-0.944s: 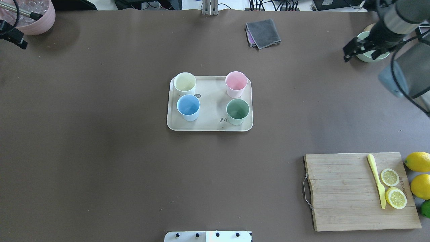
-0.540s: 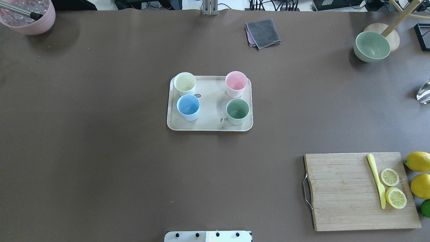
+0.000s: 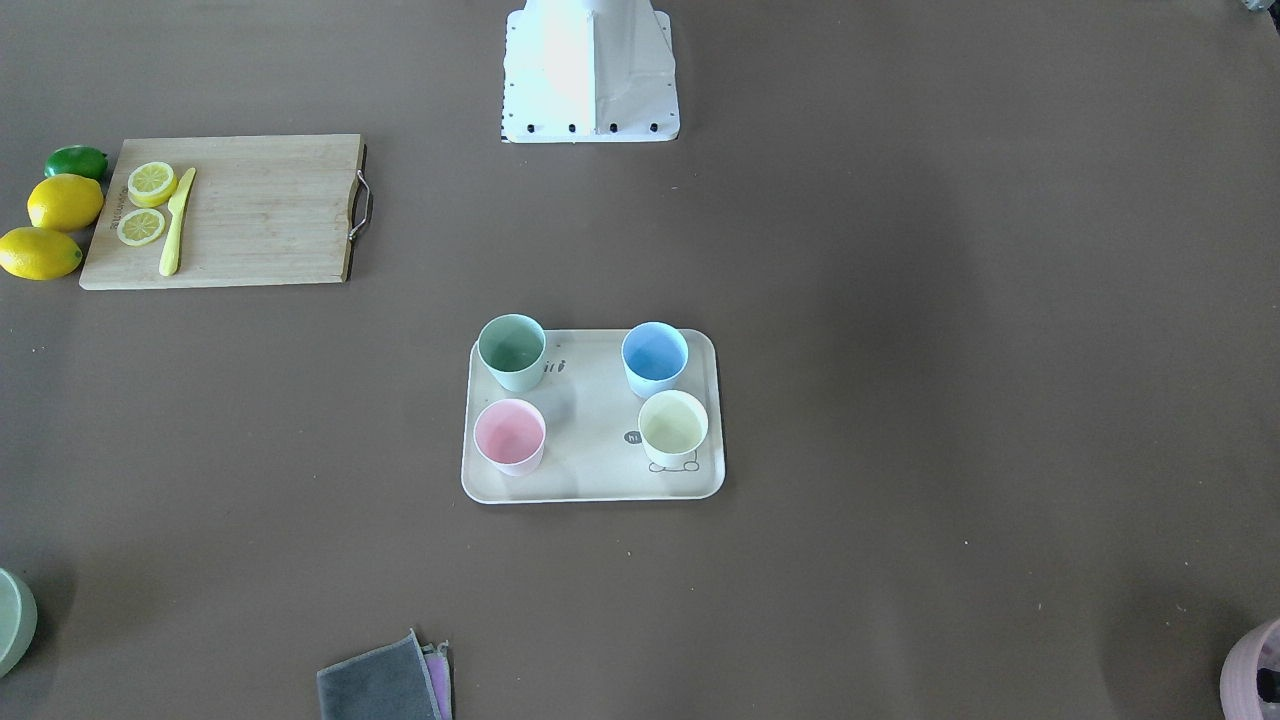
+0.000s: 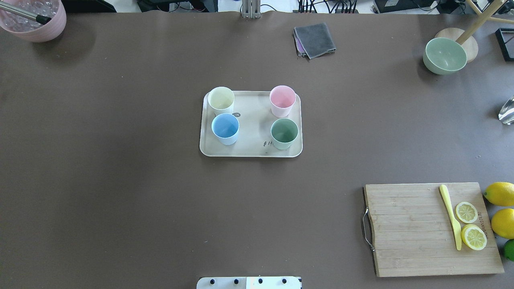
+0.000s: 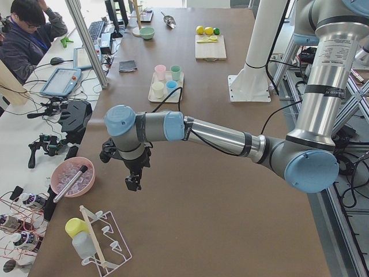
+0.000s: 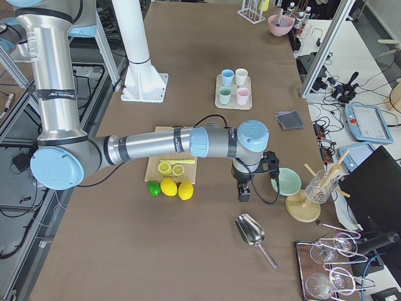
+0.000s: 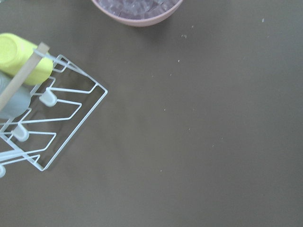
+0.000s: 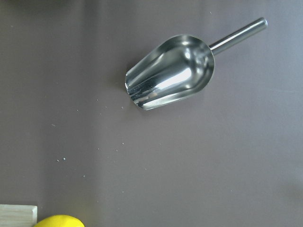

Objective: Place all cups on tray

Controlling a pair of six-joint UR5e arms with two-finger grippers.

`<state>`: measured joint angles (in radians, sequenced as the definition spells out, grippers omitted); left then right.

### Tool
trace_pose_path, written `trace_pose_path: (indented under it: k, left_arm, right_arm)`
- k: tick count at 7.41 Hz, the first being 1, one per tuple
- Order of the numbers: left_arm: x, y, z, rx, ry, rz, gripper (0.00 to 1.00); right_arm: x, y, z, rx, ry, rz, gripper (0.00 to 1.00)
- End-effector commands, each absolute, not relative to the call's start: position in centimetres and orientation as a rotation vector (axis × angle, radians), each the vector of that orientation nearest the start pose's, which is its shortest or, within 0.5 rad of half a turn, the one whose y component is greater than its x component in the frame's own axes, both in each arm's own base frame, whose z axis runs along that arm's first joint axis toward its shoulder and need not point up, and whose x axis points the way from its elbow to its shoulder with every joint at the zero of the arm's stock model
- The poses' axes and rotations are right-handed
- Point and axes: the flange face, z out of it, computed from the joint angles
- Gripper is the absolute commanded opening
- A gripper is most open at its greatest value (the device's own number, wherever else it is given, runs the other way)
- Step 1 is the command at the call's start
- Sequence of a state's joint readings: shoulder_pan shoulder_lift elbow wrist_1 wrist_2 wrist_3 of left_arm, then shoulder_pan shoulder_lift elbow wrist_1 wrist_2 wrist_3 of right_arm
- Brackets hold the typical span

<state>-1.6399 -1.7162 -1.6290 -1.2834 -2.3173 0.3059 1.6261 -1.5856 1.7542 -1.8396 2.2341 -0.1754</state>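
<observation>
The cream tray (image 4: 253,134) lies mid-table and shows in the front-facing view (image 3: 590,455) too. All four cups stand upright on it: cream-yellow (image 4: 221,98), pink (image 4: 282,99), light blue (image 4: 225,127) and mint green (image 4: 284,132). My left gripper (image 5: 134,182) shows only in the exterior left view, far from the tray, near a pink bowl at the table's left end. My right gripper (image 6: 243,193) shows only in the exterior right view, past the cutting board near the green bowl. I cannot tell whether either is open or shut.
A wooden cutting board (image 4: 421,228) with lemon slices and a yellow knife lies near right, with lemons (image 4: 500,192) beside it. A grey cloth (image 4: 314,39), green bowl (image 4: 444,55) and pink bowl (image 4: 34,20) sit along the far edge. A metal scoop (image 8: 170,71) and a wire rack (image 7: 42,118) lie under the wrists.
Both arms have left the overhead view: the right arm from the far right corner, the left gripper from the far left corner. The cups and the tray have not moved.
</observation>
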Motion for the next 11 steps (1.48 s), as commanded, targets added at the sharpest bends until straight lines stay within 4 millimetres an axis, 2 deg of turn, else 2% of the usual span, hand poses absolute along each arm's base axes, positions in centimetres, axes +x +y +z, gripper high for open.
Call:
trace_pose_path:
  k: [1,4,5,6,11]
  left_arm:
    - [-10.0,-50.0,63.1,0.091,0.751,0.204,0.98]
    - [-9.9,-50.3,64.6,0.061,0.757,0.185,0.98]
    - [-10.0,-50.4,64.4,0.067,0.756,0.185,0.98]
    - [-9.9,-49.9,65.2,0.049,0.757,0.180,0.98]
    - [-10.2,-49.6,63.5,0.072,0.752,0.179,0.98]
  right_arm:
    - [9.0,-45.1,62.3,-0.051,-0.722,-0.076,1.00]
    - [7.5,-45.3,62.1,-0.057,-0.770,-0.097,1.00]
    - [7.2,-45.3,62.1,-0.059,-0.770,-0.103,1.00]
    - [7.0,-45.4,62.2,-0.061,-0.768,-0.108,1.00]
    - [6.5,-45.4,62.2,-0.066,-0.769,-0.119,1.00]
